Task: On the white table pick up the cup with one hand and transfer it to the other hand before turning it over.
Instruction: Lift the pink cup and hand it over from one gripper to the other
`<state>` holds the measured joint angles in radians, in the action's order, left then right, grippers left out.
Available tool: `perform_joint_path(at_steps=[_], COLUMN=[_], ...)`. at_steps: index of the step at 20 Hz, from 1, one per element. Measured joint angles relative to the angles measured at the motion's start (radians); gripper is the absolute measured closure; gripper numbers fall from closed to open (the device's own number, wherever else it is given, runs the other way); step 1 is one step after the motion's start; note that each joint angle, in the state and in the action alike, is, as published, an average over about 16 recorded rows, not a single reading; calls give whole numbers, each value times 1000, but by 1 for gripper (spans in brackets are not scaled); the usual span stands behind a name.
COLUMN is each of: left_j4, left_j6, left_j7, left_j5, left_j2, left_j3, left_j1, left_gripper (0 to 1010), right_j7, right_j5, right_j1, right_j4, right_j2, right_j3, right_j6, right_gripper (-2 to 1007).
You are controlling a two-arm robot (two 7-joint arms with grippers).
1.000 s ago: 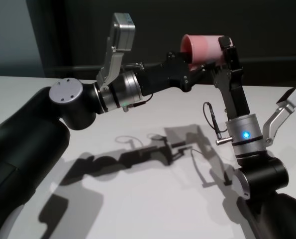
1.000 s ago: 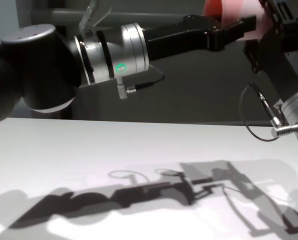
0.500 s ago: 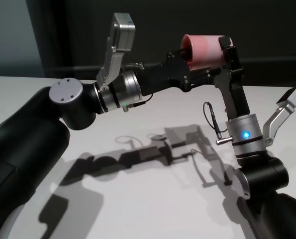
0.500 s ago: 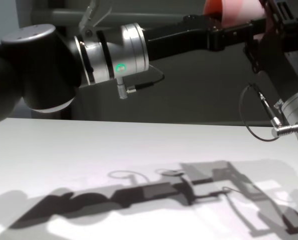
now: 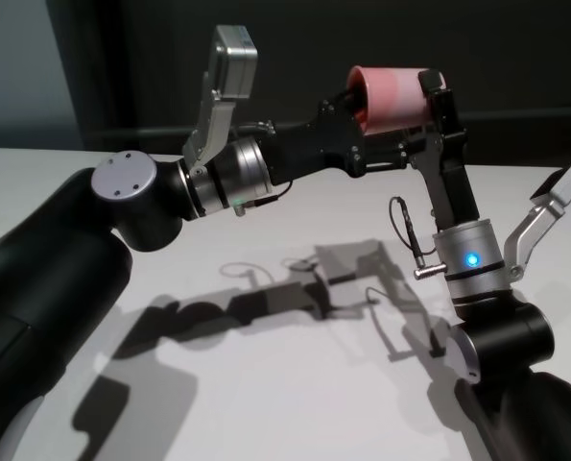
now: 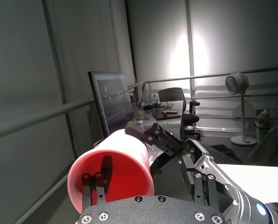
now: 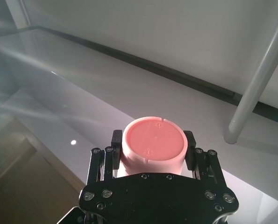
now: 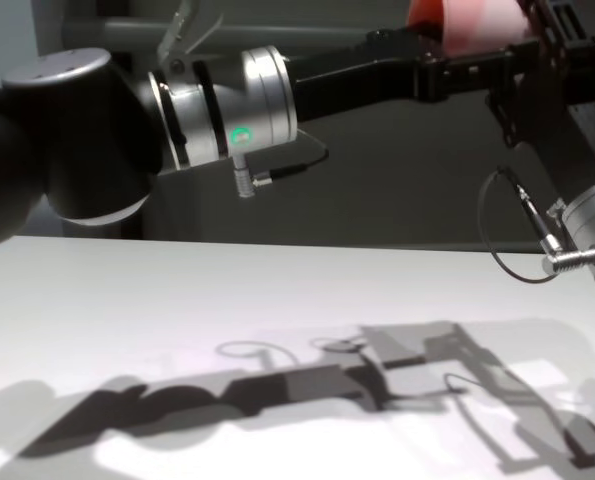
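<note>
while lying sideways above the surface (image 5: 266,384): cup (image 5: 391,96) is hanging in the air
right tool (image 7: 150,149): is clenching around the cup's base end, fingers (image 7: 190,154) pressing on both sides
left tool (image 5: 367,144): is standing released at the cup's rim, one finger (image 6: 93,189) showing inside its mouth

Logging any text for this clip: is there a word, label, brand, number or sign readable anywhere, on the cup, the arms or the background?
None can be read.
The cup: plain, only moulding marks on its base.
The monitor: lit screen, content too blurred to read.
The arms: coloured indicator lights only, no lettering visible.
</note>
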<state>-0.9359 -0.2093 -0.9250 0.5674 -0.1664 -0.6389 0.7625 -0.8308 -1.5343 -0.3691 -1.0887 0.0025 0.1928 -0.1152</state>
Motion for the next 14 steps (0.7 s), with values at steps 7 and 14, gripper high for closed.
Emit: perform_joint_path(at_steps=[7, 14], left_j4=[-22, -95], left_j6=[10, 42], left_j7=[-2, 17], left_j5=[-1, 1], left_j2=[-10, -48], left_j3=[-6, -15], left_j1=[-7, -40], left_gripper=[20, 9], right_j7=[0, 0], right_j5=[0, 0], right_j1=[0, 0], right_j4=[0, 0], right_j2=[0, 0], right_j3=[0, 0], right_j6=[0, 0], right_gripper=[257, 257])
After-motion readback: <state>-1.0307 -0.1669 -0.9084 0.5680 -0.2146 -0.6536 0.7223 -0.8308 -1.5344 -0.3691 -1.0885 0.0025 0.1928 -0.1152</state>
